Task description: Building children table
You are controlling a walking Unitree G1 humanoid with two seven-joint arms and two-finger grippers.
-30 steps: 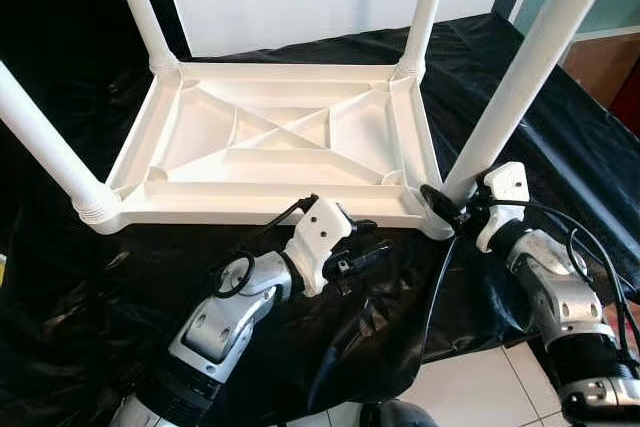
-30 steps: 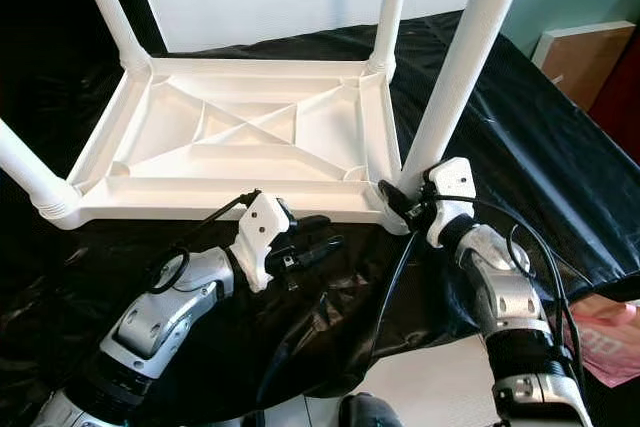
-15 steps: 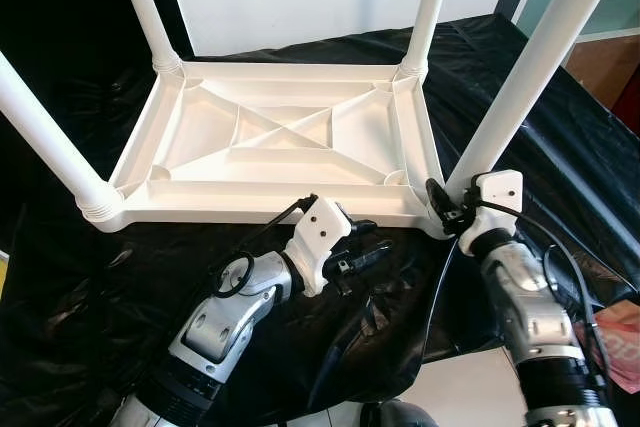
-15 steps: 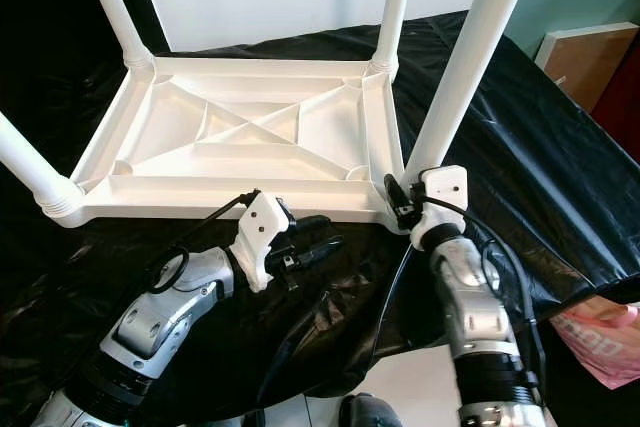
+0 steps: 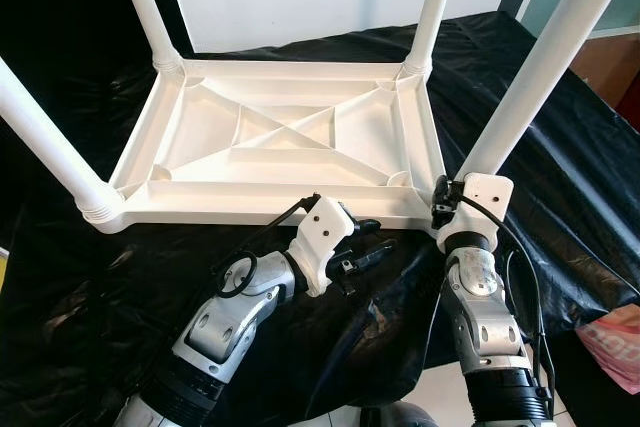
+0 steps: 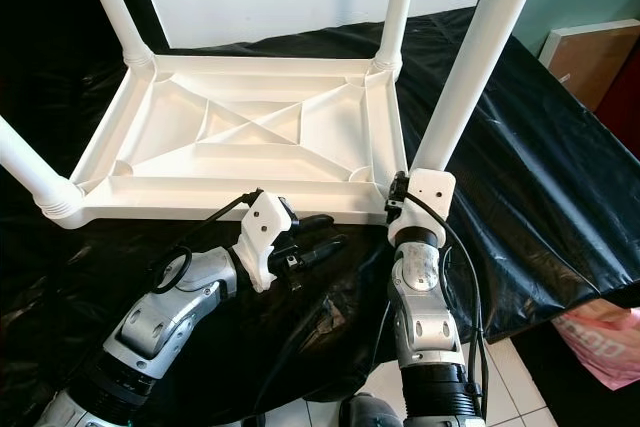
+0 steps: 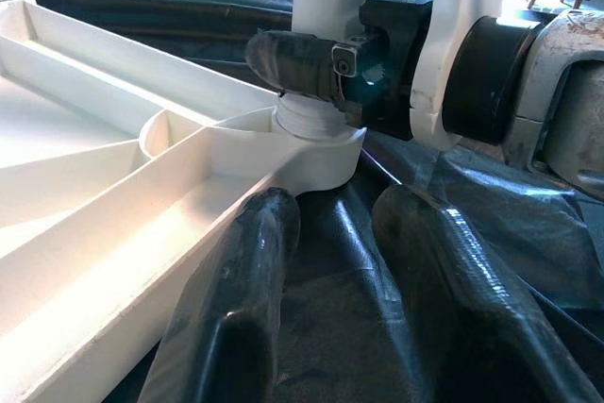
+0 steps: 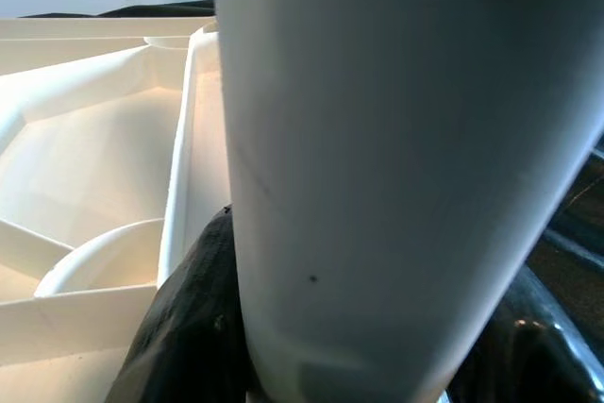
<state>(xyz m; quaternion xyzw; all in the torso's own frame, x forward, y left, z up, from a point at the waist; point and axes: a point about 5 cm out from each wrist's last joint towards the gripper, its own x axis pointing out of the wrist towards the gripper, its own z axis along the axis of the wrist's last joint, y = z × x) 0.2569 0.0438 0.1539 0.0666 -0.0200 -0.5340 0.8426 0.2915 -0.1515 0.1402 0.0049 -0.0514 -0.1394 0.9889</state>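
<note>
Over the last second we swung our right gripper (image 5: 441,209) in squarely behind the near right leg (image 5: 530,87) of the upturned white table (image 5: 270,152), fingers clamped round its base, likely seating it. Our left gripper (image 5: 368,249) hovered beside that corner, fingers slightly apart, over the black sheet (image 5: 560,177); nothing blocked us

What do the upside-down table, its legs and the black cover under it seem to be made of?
Table top: white moulded plastic, judging by the cast ribs and satin sheen. Legs, such as the one the right gripper clasps: likely the same plastic, smooth tubes. Cover: apparently thin glossy plastic sheeting, crinkled.
</note>
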